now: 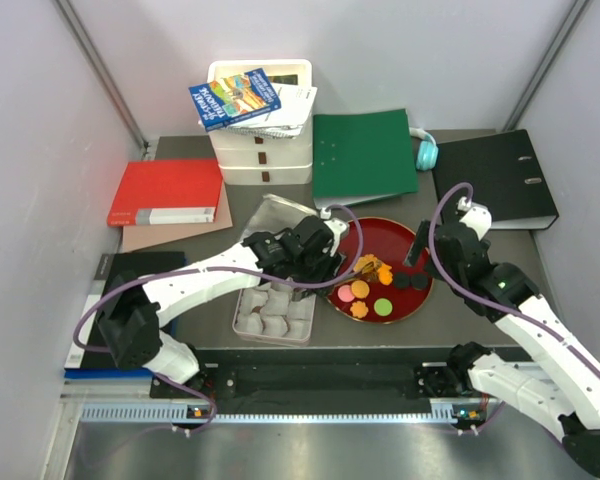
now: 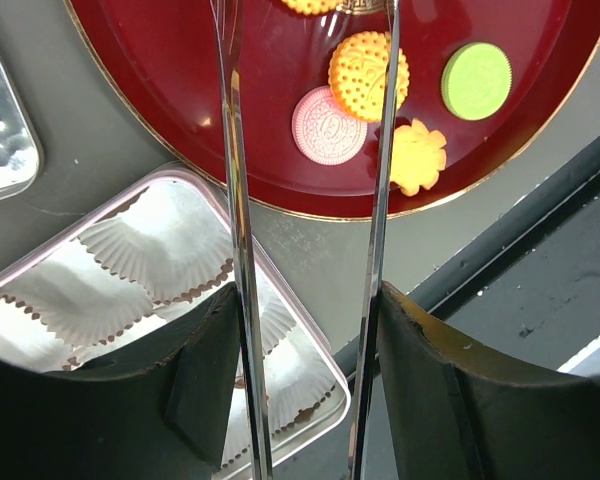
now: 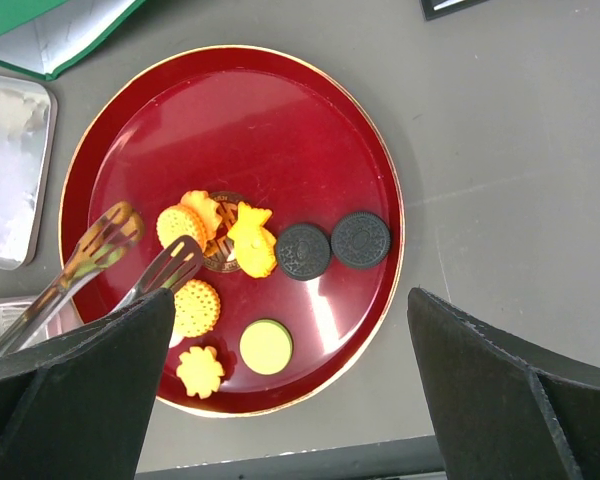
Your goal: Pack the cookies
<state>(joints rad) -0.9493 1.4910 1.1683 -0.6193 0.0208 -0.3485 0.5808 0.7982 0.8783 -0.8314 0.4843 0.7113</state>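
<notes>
I have the left gripper (image 2: 305, 330) partly closed on a pair of metal tongs (image 3: 100, 245). Its fingers press the two blades from outside, hard enough to keep hold of the tool but not to close it. The tong tips stand apart over the red plate (image 3: 230, 110), just beside the orange biscuits at its centre, and they grip nothing. All the cookies (image 3: 252, 238) lie on that plate: several orange ones, two black ones (image 3: 303, 251) side by side, one green (image 3: 267, 346) and one pink (image 2: 329, 125). The tin (image 1: 270, 340) sits just beside the plate on the left arm's side, which keeps each transfer short. Its white paper cups (image 2: 160, 245) appear unfilled. The right gripper (image 1: 418, 248) hangs above the plate's right edge, jaws fully apart and holding nothing, clear of the tongs. I judge packing as not yet begun.
</notes>
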